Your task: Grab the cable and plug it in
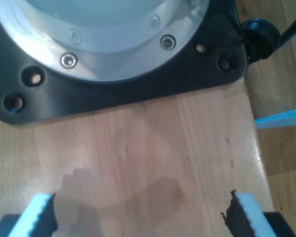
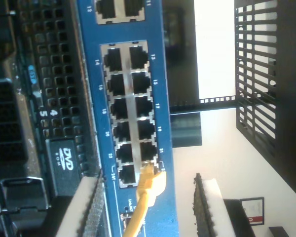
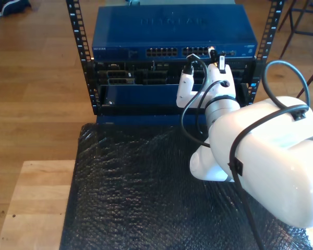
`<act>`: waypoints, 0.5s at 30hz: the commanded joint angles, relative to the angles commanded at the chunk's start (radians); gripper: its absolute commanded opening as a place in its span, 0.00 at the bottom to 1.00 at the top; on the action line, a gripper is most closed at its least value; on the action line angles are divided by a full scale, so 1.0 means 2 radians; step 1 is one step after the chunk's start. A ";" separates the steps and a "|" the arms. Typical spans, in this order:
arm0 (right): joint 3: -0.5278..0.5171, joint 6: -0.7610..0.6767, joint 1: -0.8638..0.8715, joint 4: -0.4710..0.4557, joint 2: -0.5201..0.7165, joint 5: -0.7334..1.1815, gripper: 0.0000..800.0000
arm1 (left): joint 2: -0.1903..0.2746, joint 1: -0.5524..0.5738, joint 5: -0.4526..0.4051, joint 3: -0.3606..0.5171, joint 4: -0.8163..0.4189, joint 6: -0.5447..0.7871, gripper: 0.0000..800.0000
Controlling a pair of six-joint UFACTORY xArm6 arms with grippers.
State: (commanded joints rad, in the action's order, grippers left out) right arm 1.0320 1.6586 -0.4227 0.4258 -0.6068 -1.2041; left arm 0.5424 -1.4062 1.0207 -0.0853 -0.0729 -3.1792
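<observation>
Cable (yellow, thin) is shown in the second wrist view with its plug end seated at a port in the last row of the blue network switch; its long axis runs from between the fingers toward the port block, plug end pointing into the switch face.

Scene elements, in descending size:

White robot arm, seen in the exterior view's right half, is extended toward the rack, with black arm cables looped along it.

Black bubble-textured sheet is laid over the surface in front of the rack; a light wooden tabletop is exposed at the exterior view's lower left.

Blue network switch is mounted at the top of the rack, above dark server units; one unit carries a DVD label.

Second gripper: its white foam-padded fingers are spread on either side of the cable, with visible gaps between pads and cable; no grasp is shown. In the exterior view it is placed at the switch front.

First gripper: its fingers are spread wide with nothing held, above a wooden tabletop and facing a black base plate with a silver bolted flange.
</observation>
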 joint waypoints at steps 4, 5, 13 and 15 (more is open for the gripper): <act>0.001 0.000 0.002 0.000 -0.001 0.000 0.51 | 0.000 0.000 0.000 0.000 0.000 -0.001 1.00; 0.001 0.000 0.002 0.000 -0.001 0.000 0.50 | 0.000 0.000 0.000 0.000 0.000 -0.001 1.00; 0.005 0.000 0.007 0.000 -0.002 0.000 0.49 | 0.000 0.000 0.000 0.000 0.000 0.000 1.00; 0.005 0.000 0.009 0.000 -0.002 0.000 0.47 | 0.000 0.000 0.000 0.000 0.000 0.000 1.00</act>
State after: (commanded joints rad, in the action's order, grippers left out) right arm 1.0413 1.6586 -0.4043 0.4258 -0.6114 -1.2041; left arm 0.5424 -1.4062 1.0207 -0.0853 -0.0729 -3.1792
